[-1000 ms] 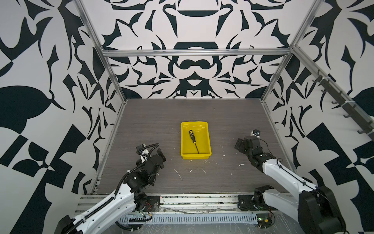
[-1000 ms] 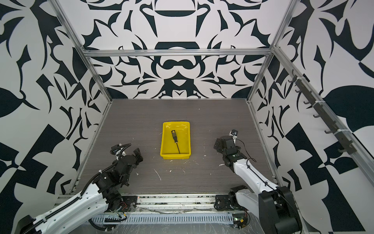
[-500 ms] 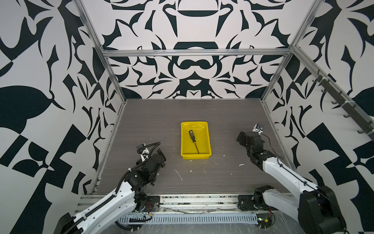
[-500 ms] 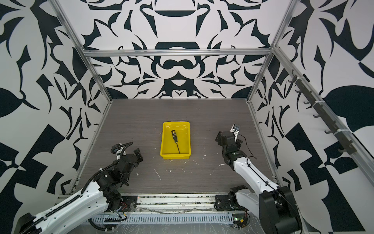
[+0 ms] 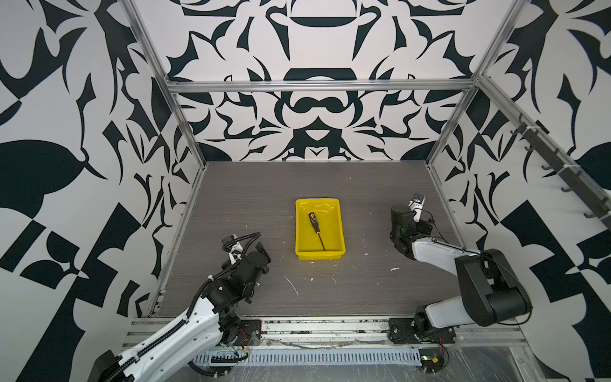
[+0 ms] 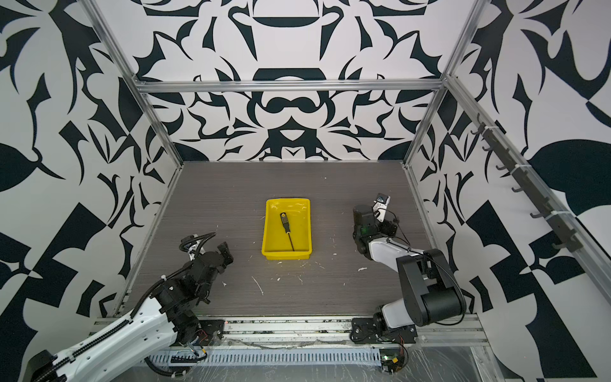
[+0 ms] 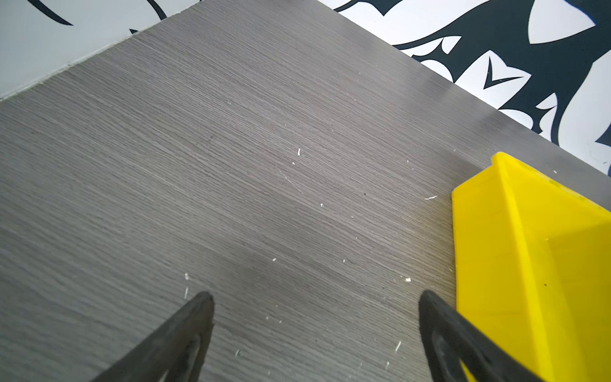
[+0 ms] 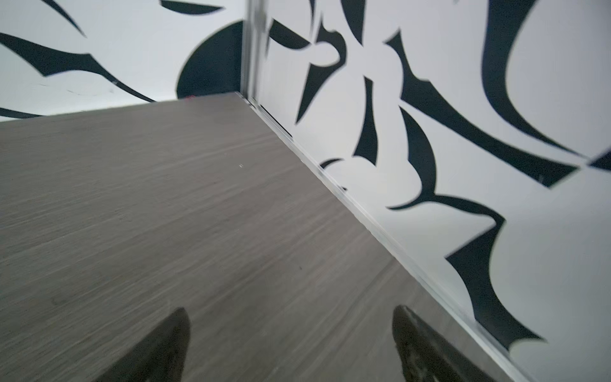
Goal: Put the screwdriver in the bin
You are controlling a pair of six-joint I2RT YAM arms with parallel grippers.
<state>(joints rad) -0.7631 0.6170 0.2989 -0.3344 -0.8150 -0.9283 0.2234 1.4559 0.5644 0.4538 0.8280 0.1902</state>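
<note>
Top views both show the bench [image 5: 244, 198], a wide slab of grey wood-grain laminate, matte and finely lined, boxed in by black-and-white patterned walls [image 5: 314, 125] on aluminium rails [image 5: 317, 85]. The left arm [image 5: 185, 330], a white shell with black joints and a ribbed cable sleeve, reaches in from 7 o'clock, folded low with its wrist pitched toward the bench. The right arm [image 5: 436, 254], of the same build, comes in from 5 o'clock, elbow raised, its forearm running out to 3 o'clock.

The bin [image 5: 320, 255], a shallow rectangular tray of glossy bright yellow plastic with a flared rim and low walls, sits near the bench's centre, long sides running 12 to 6. The screwdriver [image 5: 318, 233] lies flat inside it, black handle with yellow marks toward 11 o'clock and thin dark shaft toward 5 o'clock.

The left claw [image 7: 315, 297] stands wide with nothing between its tapered black fingers [image 7: 185, 330], at 8 o'clock from the bin. The left wrist view shows the bin's corner just beside one finger. The right claw [image 8: 291, 312] is likewise spread wide and empty, facing the bench's 1 o'clock corner in a blurred view. Small white flecks [image 5: 291, 284] dot the bench at 6 o'clock of the bin.
</note>
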